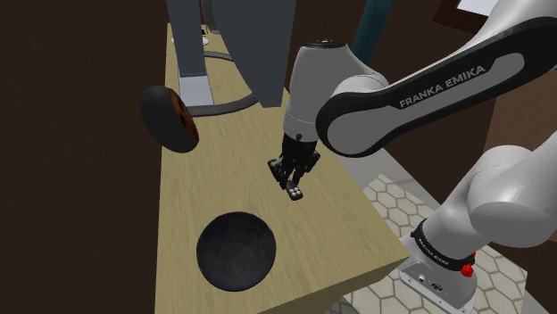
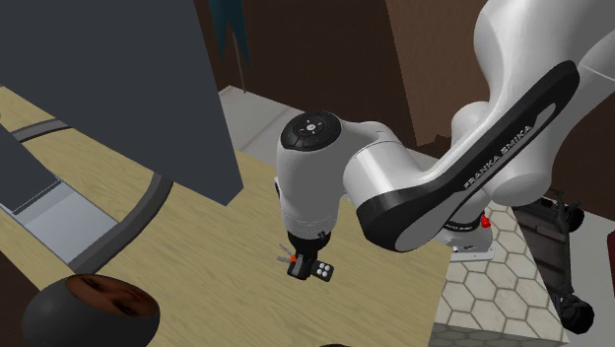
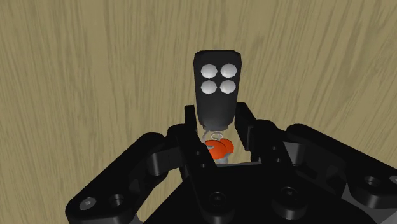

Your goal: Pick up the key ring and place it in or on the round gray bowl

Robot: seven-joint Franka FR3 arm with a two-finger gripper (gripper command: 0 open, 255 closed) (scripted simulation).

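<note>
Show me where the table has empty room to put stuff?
The table is bare between the dark bowl and the gripper holding the key ring, and between the dark bowl and the brown-lined bowl. The far end is crowded by gray equipment.

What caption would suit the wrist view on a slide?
Gripper shut on the key ring, a black fob with four white buttons, above the wooden table.

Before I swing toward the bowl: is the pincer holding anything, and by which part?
Yes: the pincer clasps the key ring by its black fob's ring end, near the orange tag.
</note>
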